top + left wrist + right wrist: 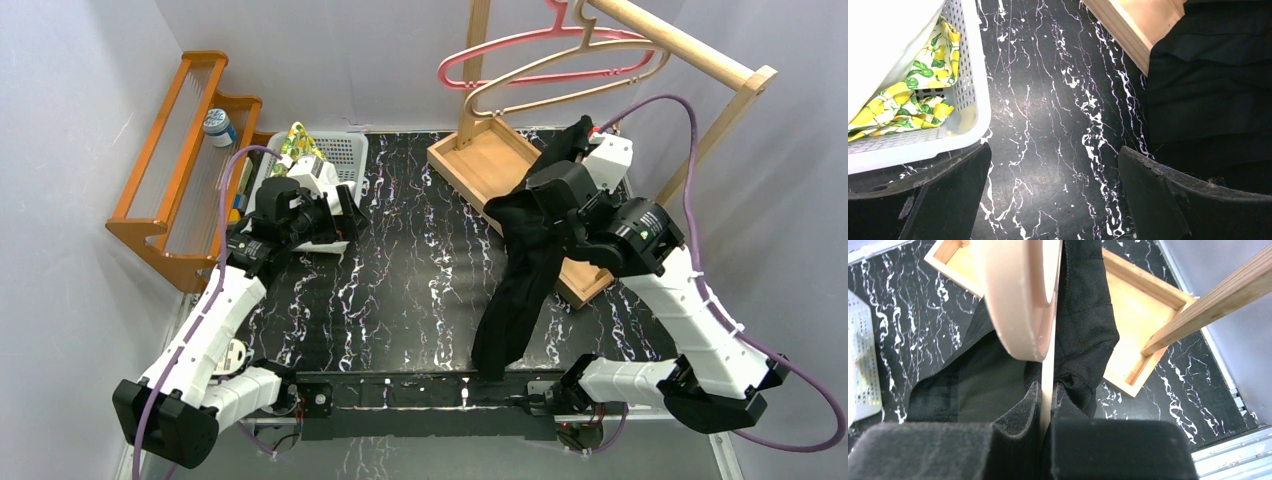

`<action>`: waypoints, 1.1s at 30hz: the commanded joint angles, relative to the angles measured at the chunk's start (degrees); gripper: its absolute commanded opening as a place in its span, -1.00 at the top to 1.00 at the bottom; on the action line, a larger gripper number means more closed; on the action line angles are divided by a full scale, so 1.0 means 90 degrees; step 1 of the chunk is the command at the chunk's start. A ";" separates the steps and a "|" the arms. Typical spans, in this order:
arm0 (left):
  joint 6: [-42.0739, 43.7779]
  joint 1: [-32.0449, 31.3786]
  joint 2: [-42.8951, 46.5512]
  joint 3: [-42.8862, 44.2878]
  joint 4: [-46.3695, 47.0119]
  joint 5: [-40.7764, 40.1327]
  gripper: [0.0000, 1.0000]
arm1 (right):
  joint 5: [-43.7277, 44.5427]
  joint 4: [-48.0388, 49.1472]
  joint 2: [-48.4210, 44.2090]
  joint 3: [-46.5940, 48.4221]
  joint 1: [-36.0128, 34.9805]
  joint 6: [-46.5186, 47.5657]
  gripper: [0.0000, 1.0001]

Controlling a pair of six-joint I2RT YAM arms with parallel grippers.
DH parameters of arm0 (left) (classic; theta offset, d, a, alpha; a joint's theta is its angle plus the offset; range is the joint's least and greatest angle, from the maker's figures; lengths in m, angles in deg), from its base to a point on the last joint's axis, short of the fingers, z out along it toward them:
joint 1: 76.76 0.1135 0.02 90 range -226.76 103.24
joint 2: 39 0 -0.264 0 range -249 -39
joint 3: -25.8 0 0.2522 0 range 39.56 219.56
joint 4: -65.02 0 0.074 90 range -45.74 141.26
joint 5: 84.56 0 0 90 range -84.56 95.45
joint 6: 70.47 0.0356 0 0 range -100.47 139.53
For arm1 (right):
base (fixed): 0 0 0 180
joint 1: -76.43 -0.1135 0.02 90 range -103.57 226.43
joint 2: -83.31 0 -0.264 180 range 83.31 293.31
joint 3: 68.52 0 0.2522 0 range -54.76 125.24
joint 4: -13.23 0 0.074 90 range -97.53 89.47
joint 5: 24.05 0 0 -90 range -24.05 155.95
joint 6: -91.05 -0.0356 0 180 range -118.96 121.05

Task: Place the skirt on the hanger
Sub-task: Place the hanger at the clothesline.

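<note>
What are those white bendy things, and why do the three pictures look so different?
The white bendy things are two robot arms bolted to the front of a black marbled table. One picture comes from a camera up above. The other two come from little cameras on each arm's wrist, so you see the black fingers up close. The left tool is wide open and holds nothing. It hovers next to a white basket with a lemon-print cloth in it. The right tool is pinched shut on a black skirt, held up so it dangles. A pale hanger is right in front of its camera. At the back stands a wooden tray with a rail, where a pink hanger hangs.
</note>
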 commanded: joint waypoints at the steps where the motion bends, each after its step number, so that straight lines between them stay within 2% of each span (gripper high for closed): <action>1: -0.0163 0.0017 0.0220 0.0127 -0.0018 0.0069 -0.97 | 0.1019 0.0315 0.0222 0.0513 0.0056 -0.0202 1.00; 5: -0.0126 0.0017 0.0245 0.0152 -0.0018 0.0155 -0.97 | 0.1458 0.0394 0.0318 0.0481 0.0138 0.0129 1.00; 8: -0.0083 0.0012 0.0237 0.0181 -0.0032 0.0212 -0.97 | 0.1637 0.1027 0.0172 0.0090 0.0244 0.0540 1.00; 16: 0.0080 0.0012 0.0147 0.0161 -0.0081 0.0456 -0.97 | 0.2167 0.3359 0.0161 -0.0311 0.0856 0.2731 1.00; 19: 0.0197 0.0017 0.0101 0.0111 -0.0077 0.0366 -0.97 | 0.2326 0.3900 0.0254 -0.0122 0.1037 0.3259 1.00; 25: 0.0377 0.0014 -0.0046 0.0168 -0.0094 0.0454 -0.97 | 0.2684 0.5744 0.0246 -0.0009 0.1062 0.4885 1.00; 33: 0.0384 0.0017 -0.0152 0.0206 -0.0086 0.0455 -0.97 | 0.2634 0.7348 0.0129 -0.0203 0.1061 0.6434 1.00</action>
